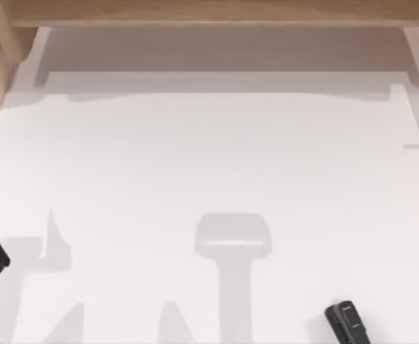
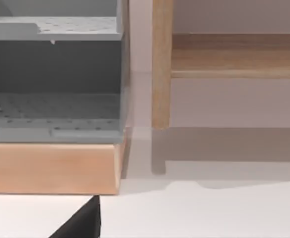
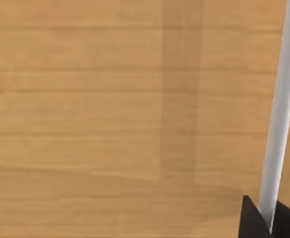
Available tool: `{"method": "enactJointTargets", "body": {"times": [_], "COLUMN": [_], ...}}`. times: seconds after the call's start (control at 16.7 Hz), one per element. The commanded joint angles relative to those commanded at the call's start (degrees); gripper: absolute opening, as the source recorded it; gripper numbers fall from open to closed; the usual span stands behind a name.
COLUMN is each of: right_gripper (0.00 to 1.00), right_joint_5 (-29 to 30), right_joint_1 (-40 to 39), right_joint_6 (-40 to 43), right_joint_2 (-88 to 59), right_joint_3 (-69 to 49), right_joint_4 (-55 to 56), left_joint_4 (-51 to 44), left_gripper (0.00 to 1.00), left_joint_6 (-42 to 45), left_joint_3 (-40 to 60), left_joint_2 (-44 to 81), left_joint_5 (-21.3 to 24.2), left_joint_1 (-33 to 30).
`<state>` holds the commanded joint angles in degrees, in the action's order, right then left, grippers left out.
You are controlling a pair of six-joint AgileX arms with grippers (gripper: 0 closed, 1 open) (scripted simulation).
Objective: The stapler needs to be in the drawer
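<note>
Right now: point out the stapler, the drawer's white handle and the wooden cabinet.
stapler (image 1: 348, 320): top view, middle of its black body, near the table's front right.
white handle (image 3: 279, 114): right wrist view, mid-length of the bar.
wooden cabinet (image 2: 50, 168): left wrist view, its wooden base board.

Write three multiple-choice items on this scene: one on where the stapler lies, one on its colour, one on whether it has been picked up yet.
1. Where does the stapler lie in the top view?
A. Near the bottom edge, toward the right
B. At the top left corner
C. In the middle of the table

2. What colour is the stapler?
A. Red
B. Black
C. White

3. What is the stapler's state?
A. Held in a gripper
B. Inside the wooden cabinet
C. Lying alone on the white table

Answers:
1 A: it sits low and right in the top view.
2 B: its body is black with faint grey marks.
3 C: nothing touches it, and the wooden cabinet is far off along the top edge.
</note>
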<state>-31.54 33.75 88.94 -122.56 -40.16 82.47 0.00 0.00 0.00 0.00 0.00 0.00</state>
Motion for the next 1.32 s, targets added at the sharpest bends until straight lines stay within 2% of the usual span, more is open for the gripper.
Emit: {"method": "enactJointTargets", "body": {"times": [0.54,0.78,1.32], "right_gripper": [0.0,0.0,0.68], "right_joint_5": [-6.74,-7.12,-7.12], "right_joint_1": [6.68,7.06,7.06], "right_joint_6": [-0.05,-0.06,-0.06], "right_joint_2": [4.11,4.42,4.42], "right_joint_3": [11.98,12.36,12.36], "right_joint_4": [7.69,8.08,8.08], "left_joint_4": [0.0,0.0,0.0], "left_gripper": [1.0,1.0,1.0], "left_joint_6": [0.0,0.0,0.0], "left_joint_3": [0.0,0.0,0.0], "left_joint_2": [0.0,0.0,0.0], "left_joint_5": [0.0,0.0,0.0], "left_joint_1": [0.0,0.0,0.0]}}
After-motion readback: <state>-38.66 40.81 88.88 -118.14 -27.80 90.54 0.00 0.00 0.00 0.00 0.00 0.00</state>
